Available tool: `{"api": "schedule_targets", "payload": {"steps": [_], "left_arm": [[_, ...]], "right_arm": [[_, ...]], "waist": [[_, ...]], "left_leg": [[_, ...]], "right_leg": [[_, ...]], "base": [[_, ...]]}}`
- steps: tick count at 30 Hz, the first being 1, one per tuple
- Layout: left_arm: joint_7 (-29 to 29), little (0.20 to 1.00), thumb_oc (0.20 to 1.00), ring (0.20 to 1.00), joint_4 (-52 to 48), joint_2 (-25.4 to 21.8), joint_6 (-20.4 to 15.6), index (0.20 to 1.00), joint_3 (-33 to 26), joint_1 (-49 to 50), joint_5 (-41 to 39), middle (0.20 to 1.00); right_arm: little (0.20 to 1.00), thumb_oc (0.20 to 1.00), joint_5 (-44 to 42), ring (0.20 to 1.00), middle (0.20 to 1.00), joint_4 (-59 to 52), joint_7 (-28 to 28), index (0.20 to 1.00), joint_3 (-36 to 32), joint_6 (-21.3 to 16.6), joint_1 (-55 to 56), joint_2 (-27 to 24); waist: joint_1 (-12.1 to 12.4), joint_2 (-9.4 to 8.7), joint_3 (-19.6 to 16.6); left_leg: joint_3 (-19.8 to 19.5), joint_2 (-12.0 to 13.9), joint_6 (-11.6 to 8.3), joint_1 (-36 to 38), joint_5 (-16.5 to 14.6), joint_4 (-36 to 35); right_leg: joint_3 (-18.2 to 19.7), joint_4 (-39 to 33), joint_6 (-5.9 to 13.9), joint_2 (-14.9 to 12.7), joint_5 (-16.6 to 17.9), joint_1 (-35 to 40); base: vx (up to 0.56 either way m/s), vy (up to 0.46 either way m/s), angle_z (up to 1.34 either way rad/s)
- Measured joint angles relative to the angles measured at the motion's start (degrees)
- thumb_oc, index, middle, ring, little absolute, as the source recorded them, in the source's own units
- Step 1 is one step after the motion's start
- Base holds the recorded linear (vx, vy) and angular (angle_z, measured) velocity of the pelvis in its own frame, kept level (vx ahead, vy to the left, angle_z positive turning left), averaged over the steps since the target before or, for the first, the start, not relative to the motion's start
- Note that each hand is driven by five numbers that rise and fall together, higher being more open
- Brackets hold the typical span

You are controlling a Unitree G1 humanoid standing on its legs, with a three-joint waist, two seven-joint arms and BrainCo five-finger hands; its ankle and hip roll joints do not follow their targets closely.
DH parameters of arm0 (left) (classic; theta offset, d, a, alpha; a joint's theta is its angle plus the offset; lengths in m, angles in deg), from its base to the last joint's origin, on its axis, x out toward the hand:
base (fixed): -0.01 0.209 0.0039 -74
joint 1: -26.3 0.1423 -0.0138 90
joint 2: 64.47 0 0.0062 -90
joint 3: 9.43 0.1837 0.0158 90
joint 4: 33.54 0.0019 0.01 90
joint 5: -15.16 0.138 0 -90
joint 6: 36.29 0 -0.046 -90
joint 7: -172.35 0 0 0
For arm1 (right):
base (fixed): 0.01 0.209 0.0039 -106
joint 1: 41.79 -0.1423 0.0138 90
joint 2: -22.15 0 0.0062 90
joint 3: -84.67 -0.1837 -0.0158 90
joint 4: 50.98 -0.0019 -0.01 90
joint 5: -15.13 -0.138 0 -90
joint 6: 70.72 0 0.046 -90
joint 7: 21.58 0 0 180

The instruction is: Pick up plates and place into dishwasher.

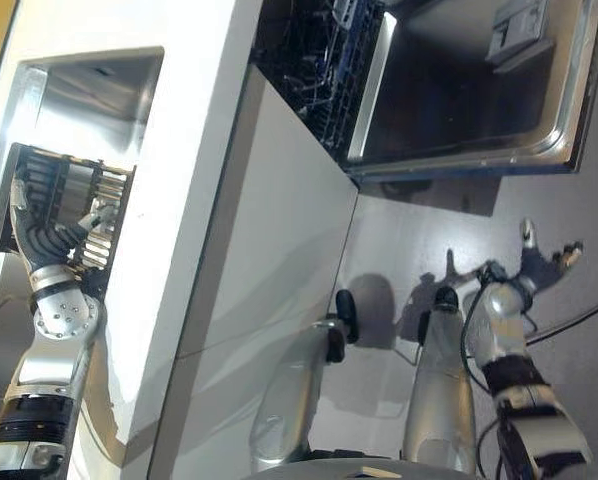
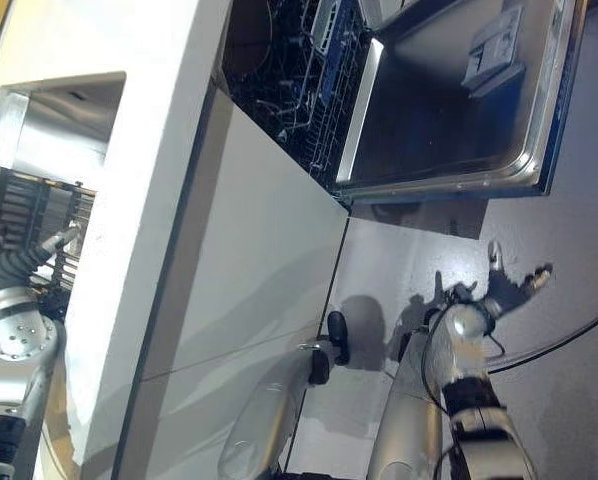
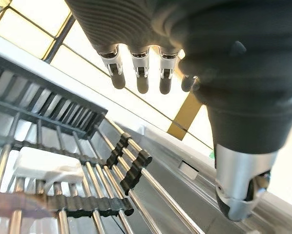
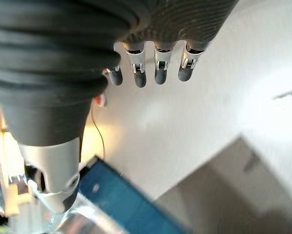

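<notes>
Left robot hand hovering over the dish rack [image 1: 74,200], right robot hand [image 1: 539,262] hanging low, both spread, empty.

No text reads; the dishwasher door [image 1: 459,90] label seems illegible.

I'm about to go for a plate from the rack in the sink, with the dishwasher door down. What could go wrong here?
1. The left robot hand is open over the drying rack bars in the sink; fingers could snag.
2. The open dishwasher door juts over the floor; carrying across might clip it.
3. The right robot hand hangs low, open.
</notes>
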Motion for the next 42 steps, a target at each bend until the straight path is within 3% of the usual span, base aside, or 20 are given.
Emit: {"api": "schedule_targets", "payload": {"steps": [5,13,22,32,42], "left_arm": [[-0.29,1.0,1.0,1.0,-0.68,-0.86,-0.11,1.0,2.54,-2.27,-0.01,1.0],[-1.78,1.0,1.0,1.0,-5.1,-1.85,-0.65,1.0,3.37,-2.24,-0.19,1.0],[-6.46,1.0,1.0,1.0,-4.19,-2.55,-0.8,1.0,0.61,-1.39,-2.47,1.0],[-8.91,1.0,1.0,1.0,-2.44,-2.18,-0.53,1.0,-1.03,-1.51,-2.84,1.0],[-10.1,1.0,1.0,1.0,-2.13,0.98,0.24,1.0,0.29,-2.55,-4.04,1.0]], "right_arm": [[1.0,1.0,-9.89,1.0,1.0,5.69,-7.08,1.0,-3.47,-1.03,-5.76,-3.07],[1.0,1.0,-17.2,1.0,1.0,6.92,-18.98,1.0,-4.32,-1.2,-13.74,-8.06],[1.0,1.0,-19.95,1.0,1.0,5.43,-40.01,1.0,-2.91,1.58,-8.19,-11.86],[1.0,1.0,-11.94,1.0,1.0,-0.98,-43.35,1.0,4.08,10.97,-6.47,-17.86],[1.0,1.0,-0.14,1.0,1.0,-12.23,-47.87,1.0,12.7,12.31,-7.49,-18.61]], "waist": [[1.27,1.02,-0.76],[2.73,2.37,-1.78],[2.19,2.84,-2.15],[0.8,2.75,-2.08],[1.48,2.37,-1.79]], "left_leg": [[-0.25,-1.12,0.6,-2.6,-1.53,4.3],[0.13,-2.75,1.34,-7.43,-4.09,11.14],[0.24,-2.36,1.53,-10.08,-5.02,13.61],[-1.33,-1.75,0.77,-9.83,-5.11,15.07],[-3.91,-1.18,0.37,-4.8,-5.3,13.63]], "right_leg": [[0.37,4.15,0.04,-1.64,-1.79,-2.21],[2.0,9.9,1.46,-3.71,-4.0,-6.4],[2.77,11.4,1.31,-3.07,-4.24,-8.96],[1.16,11.86,0.86,-2.6,-4.42,-7.35],[-2.72,9.16,0.19,-2.71,-4.88,0.04]], "base": [[0.05,-0.046,0.15],[0.01,-0.023,0.09],[0.0,-0.02,-0.02],[-0.01,-0.052,0.02],[0.02,-0.001,0.08]]}}
